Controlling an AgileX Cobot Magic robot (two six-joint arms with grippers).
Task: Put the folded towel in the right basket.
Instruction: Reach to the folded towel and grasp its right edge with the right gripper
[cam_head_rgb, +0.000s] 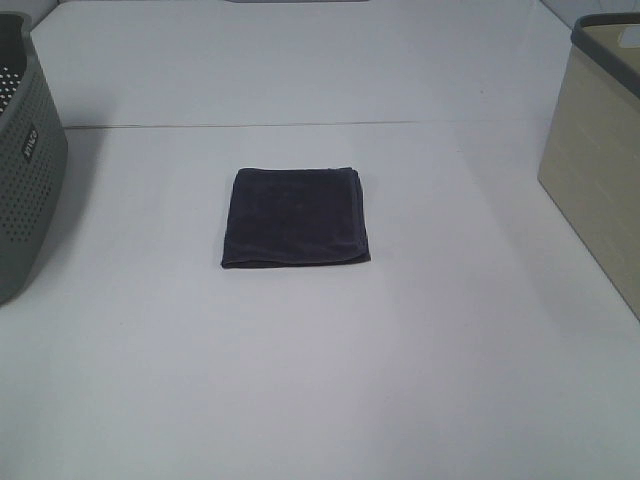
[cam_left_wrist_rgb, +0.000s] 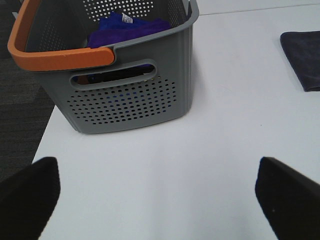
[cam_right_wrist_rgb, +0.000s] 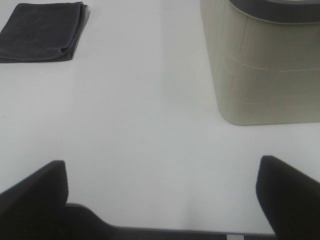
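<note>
A dark folded towel (cam_head_rgb: 294, 217) lies flat in the middle of the white table. It also shows in the left wrist view (cam_left_wrist_rgb: 305, 57) and in the right wrist view (cam_right_wrist_rgb: 42, 31). The right basket (cam_head_rgb: 600, 150) is beige with a dark grey rim and stands at the table's right edge; it also shows in the right wrist view (cam_right_wrist_rgb: 265, 65). My left gripper (cam_left_wrist_rgb: 157, 200) is open and empty, near the grey basket. My right gripper (cam_right_wrist_rgb: 162, 195) is open and empty, near the table's front edge. Neither gripper shows in the exterior high view.
A grey perforated basket (cam_head_rgb: 25, 150) stands at the table's left edge. In the left wrist view it (cam_left_wrist_rgb: 125, 95) has an orange handle (cam_left_wrist_rgb: 60, 55) and holds blue-purple cloth (cam_left_wrist_rgb: 127, 27). A seam (cam_head_rgb: 300, 125) crosses the table behind the towel.
</note>
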